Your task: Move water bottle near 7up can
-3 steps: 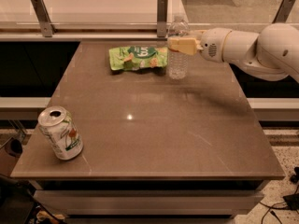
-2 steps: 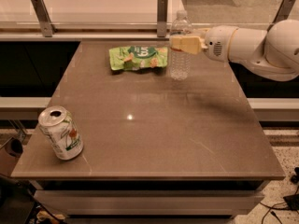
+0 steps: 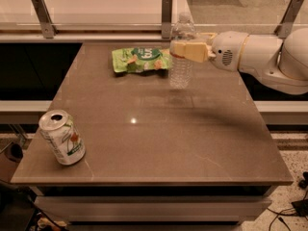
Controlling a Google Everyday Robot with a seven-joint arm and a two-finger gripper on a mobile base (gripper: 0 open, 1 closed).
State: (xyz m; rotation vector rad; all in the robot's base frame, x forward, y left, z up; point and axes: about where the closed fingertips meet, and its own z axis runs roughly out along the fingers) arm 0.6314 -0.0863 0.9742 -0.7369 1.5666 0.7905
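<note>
gripper [image 3: 179, 50] is clamped on the water bottle [image 3: 181, 73] at the far side of the table [image 3: 192, 138] by the snack bag [image 3: 139, 59], so imo carry it upright, diagonal to the front-left corner, & set down beside the 7up can [image 3: 62, 138] w/o bumping it.

gripper [image 3: 185, 51] on water bottle [image 3: 181, 74], tabletop [image 3: 159, 124] bare toward can [image 3: 62, 137]
</note>
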